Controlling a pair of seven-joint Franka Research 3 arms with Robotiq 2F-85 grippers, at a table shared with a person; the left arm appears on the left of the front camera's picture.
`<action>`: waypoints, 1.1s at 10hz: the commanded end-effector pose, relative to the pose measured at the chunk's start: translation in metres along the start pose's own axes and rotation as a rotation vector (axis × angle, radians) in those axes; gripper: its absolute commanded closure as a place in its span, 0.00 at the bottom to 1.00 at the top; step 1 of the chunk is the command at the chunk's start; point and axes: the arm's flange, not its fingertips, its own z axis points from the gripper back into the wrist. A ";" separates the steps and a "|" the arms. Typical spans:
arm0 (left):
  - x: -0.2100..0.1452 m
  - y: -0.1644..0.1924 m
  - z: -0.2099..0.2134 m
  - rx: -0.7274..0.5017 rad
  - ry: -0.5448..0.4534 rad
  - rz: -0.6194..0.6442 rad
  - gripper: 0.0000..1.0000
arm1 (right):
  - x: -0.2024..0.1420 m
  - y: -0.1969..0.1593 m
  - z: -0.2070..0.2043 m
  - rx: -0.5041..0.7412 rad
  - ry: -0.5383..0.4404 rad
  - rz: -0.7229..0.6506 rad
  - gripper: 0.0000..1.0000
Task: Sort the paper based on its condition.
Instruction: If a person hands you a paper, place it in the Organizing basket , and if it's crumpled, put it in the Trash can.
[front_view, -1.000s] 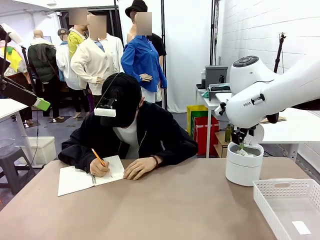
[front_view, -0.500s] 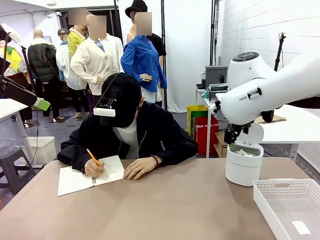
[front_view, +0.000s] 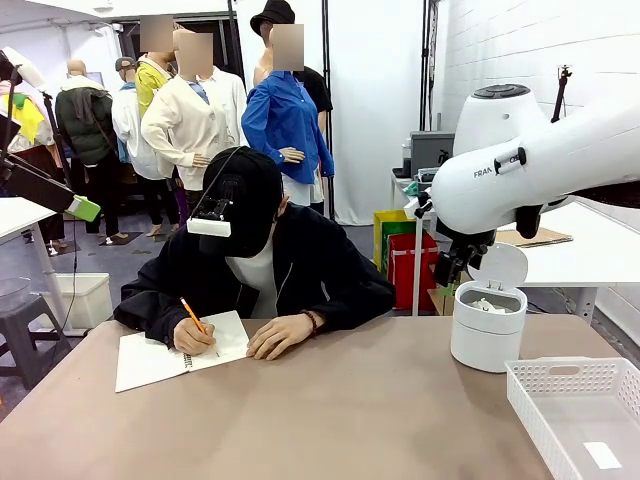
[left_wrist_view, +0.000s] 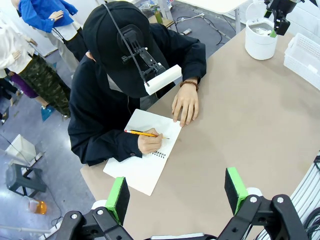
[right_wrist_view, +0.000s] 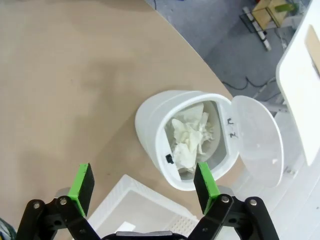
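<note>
The crumpled white paper (right_wrist_view: 190, 137) lies inside a round white bin (right_wrist_view: 150, 120) whose lid (right_wrist_view: 255, 142) stands open. My right gripper (right_wrist_view: 144, 186) hangs open above the bin with nothing between its green pads. From the front, the right gripper (front_view: 452, 265) is up and to the left of the bin (front_view: 485, 345), and the paper (front_view: 490, 304) peeks over the rim. My left gripper (left_wrist_view: 176, 192) is open and empty, high over the near side of the table. From there the bin (left_wrist_view: 260, 42) and the right gripper (left_wrist_view: 278, 20) appear far off.
A person sits at the far side, writing with a pencil in a spiral notebook (front_view: 150, 360). A white slotted basket (front_view: 575, 405) stands at the near right corner with a flat white slip (front_view: 603, 455) in it. A brown tabletop stretches between the notebook and the bin.
My right gripper has lifted out of the bin and moved up and left. The paper stays in the bin. The person's pencil hand shifted slightly.
</note>
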 end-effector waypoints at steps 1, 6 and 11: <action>0.000 0.001 0.000 0.002 0.000 0.002 0.00 | 0.005 -0.006 -0.007 -0.033 0.005 -0.015 0.00; 0.000 0.001 0.000 0.002 0.000 0.002 0.00 | 0.005 -0.006 -0.007 -0.033 0.005 -0.015 0.00; 0.000 0.001 0.000 0.002 0.000 0.002 0.00 | -0.047 0.071 0.067 0.088 -0.319 0.063 0.00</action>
